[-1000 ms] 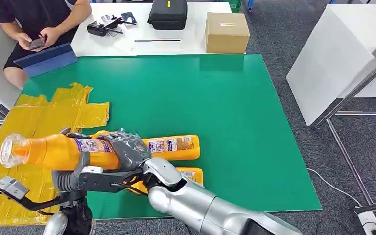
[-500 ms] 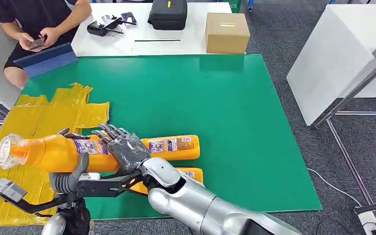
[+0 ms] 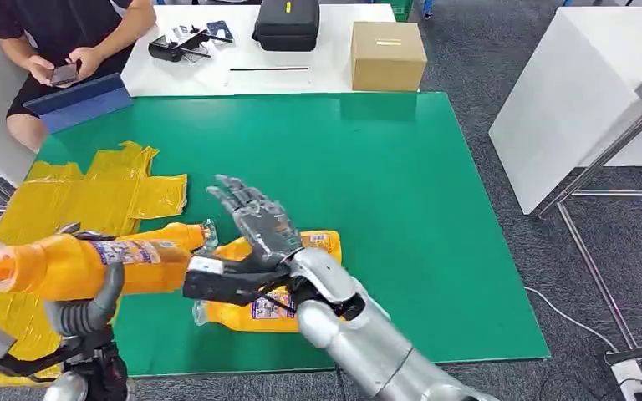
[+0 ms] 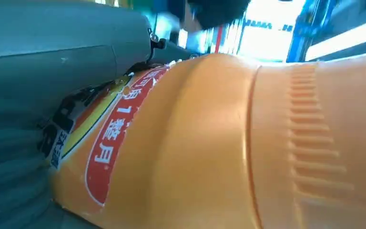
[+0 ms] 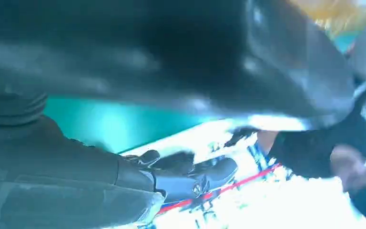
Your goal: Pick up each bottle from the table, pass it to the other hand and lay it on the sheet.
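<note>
My left hand (image 3: 84, 313) grips an orange bottle (image 3: 75, 263) low at the left, held level with its clear cap toward the left edge, over the yellow sheet (image 3: 92, 188). In the left wrist view the bottle (image 4: 219, 143) lies against the hand's grey cover (image 4: 38, 71). My right hand (image 3: 255, 221) is open, fingers spread, raised above the green table top (image 3: 384, 167) just right of the bottle's base and holding nothing. Its dark fingers (image 5: 186, 172) show blurred in the right wrist view. Two more orange bottles lie under it, one (image 3: 322, 244) partly hidden, one (image 3: 247, 316) nearer the front edge.
A seated person (image 3: 63, 73) holds a phone at the far left, behind a blue folder (image 3: 79, 100). A black case (image 3: 287, 23) and a cardboard box (image 3: 387, 54) stand on the white table beyond. Another white table (image 3: 568, 109) stands at the right.
My right hand has let go of the bottle, opened and lifted away to the right. The left hand has carried the bottle further left.
</note>
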Action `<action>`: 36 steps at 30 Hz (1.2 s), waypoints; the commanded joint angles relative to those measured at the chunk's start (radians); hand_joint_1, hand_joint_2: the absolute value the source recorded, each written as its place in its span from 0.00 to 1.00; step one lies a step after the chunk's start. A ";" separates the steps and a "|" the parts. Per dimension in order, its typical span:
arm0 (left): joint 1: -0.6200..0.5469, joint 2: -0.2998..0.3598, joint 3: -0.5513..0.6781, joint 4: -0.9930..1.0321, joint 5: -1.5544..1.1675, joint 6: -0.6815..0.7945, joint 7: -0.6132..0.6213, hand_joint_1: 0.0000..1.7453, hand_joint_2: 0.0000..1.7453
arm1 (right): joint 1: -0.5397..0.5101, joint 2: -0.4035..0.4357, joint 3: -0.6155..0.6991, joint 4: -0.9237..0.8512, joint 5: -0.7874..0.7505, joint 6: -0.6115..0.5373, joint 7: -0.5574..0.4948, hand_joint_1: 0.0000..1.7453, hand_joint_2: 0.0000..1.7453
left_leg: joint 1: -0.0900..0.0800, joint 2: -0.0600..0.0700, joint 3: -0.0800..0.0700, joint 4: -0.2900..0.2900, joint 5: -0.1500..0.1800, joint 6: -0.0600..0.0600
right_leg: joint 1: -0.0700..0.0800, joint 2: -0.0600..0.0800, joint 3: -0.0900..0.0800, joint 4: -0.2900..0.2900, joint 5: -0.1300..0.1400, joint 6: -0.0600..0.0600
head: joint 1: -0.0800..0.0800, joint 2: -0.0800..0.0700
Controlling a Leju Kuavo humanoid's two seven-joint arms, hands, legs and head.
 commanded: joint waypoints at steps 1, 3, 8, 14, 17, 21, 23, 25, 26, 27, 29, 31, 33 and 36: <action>0.000 -0.056 0.209 -0.053 -0.135 0.054 -0.032 1.00 1.00 | 0.076 -0.112 -0.140 -0.245 0.030 0.007 -0.017 0.00 0.00 | 0.001 -0.002 0.003 0.000 -0.001 -0.003 | 0.001 -0.003 0.004 -0.001 -0.001 -0.001 | 0.000 0.000; 0.030 -0.061 0.285 -0.089 -0.252 0.103 -0.055 1.00 1.00 | 0.122 -0.153 -0.181 -0.326 0.030 0.034 -0.028 0.00 0.00 | 0.001 -0.001 0.003 0.000 -0.001 -0.003 | 0.001 -0.002 0.004 -0.001 -0.001 -0.001 | 0.000 0.000; 0.071 -0.119 0.493 -0.125 -0.516 0.106 -0.081 1.00 1.00 | 0.207 -0.176 -0.344 -0.441 0.086 0.100 -0.085 0.00 0.00 | 0.001 0.000 0.003 0.000 -0.002 -0.002 | 0.001 -0.001 0.004 -0.001 -0.001 -0.001 | 0.000 0.000; 0.064 -0.086 0.500 -0.063 -0.743 0.217 -0.101 1.00 1.00 | 0.182 -0.158 -0.400 -0.420 0.083 0.124 -0.098 0.00 0.00 | 0.001 0.000 0.005 0.001 -0.002 -0.005 | 0.001 -0.002 0.005 0.000 -0.002 -0.002 | 0.000 0.000; 0.072 -0.043 0.453 -0.007 -0.946 0.295 -0.082 1.00 1.00 | 0.171 -0.150 -0.421 -0.408 0.087 0.145 -0.103 0.00 0.00 | 0.001 0.000 0.005 0.000 -0.001 -0.005 | 0.001 -0.001 0.004 -0.001 -0.001 -0.003 | 0.000 0.000; 0.097 0.004 0.367 0.094 -1.164 0.331 -0.047 1.00 1.00 | 0.164 -0.133 -0.423 -0.382 0.089 0.166 -0.117 0.00 0.00 | 0.000 0.001 0.006 -0.002 -0.001 -0.005 | 0.000 0.000 0.005 -0.002 0.000 -0.003 | 0.000 0.000; 0.096 0.010 0.350 0.125 -1.194 0.352 -0.044 1.00 1.00 | 0.157 -0.131 -0.421 -0.376 0.089 0.167 -0.118 0.00 0.00 | 0.000 0.000 0.006 -0.002 0.000 -0.004 | 0.000 -0.001 0.005 -0.002 0.000 -0.002 | 0.000 0.000; 0.093 0.012 0.348 0.136 -1.197 0.360 -0.044 1.00 1.00 | 0.153 -0.130 -0.421 -0.374 0.089 0.166 -0.118 0.00 0.00 | 0.000 0.000 0.006 -0.002 0.000 -0.004 | 0.000 -0.001 0.005 -0.002 -0.001 -0.002 | 0.000 0.000; 0.093 0.012 0.348 0.136 -1.197 0.360 -0.044 1.00 1.00 | 0.153 -0.130 -0.421 -0.374 0.089 0.166 -0.118 0.00 0.00 | 0.000 -0.001 0.003 -0.001 0.000 -0.003 | 0.000 -0.001 0.003 -0.001 0.000 -0.001 | 0.000 0.000; 0.096 0.021 0.339 0.138 -1.205 0.364 -0.043 1.00 1.00 | 0.155 -0.132 -0.420 -0.377 0.088 0.170 -0.119 0.00 0.00 | 0.000 0.000 0.005 -0.001 -0.001 -0.004 | 0.000 -0.001 0.005 -0.001 -0.001 -0.002 | 0.000 0.000; 0.107 0.041 0.307 0.170 -1.256 0.390 -0.035 1.00 1.00 | 0.160 -0.137 -0.416 -0.374 0.086 0.171 -0.121 0.00 0.00 | 0.001 0.001 0.006 -0.001 -0.001 -0.005 | 0.000 0.000 0.006 -0.002 -0.001 -0.002 | 0.000 0.000; 0.107 0.057 0.271 0.224 -1.309 0.453 -0.040 1.00 1.00 | 0.160 -0.146 -0.407 -0.367 0.079 0.174 -0.122 0.00 0.00 | 0.000 0.000 0.004 -0.002 0.000 -0.003 | 0.000 -0.001 0.003 -0.002 0.000 -0.001 | 0.000 0.000; 0.101 0.075 0.241 0.275 -1.347 0.499 -0.034 1.00 1.00 | 0.157 -0.159 -0.399 -0.357 0.061 0.172 -0.124 0.00 0.00 | 0.000 -0.001 0.004 -0.002 0.000 -0.003 | 0.000 -0.001 0.004 -0.002 0.000 -0.002 | 0.000 0.000; 0.097 0.091 0.206 0.328 -1.380 0.548 -0.022 1.00 1.00 | 0.163 -0.180 -0.387 -0.344 0.035 0.163 -0.130 0.00 0.00 | 0.000 -0.001 0.003 -0.002 0.001 -0.003 | 0.000 -0.001 0.003 -0.002 0.001 -0.001 | 0.000 0.000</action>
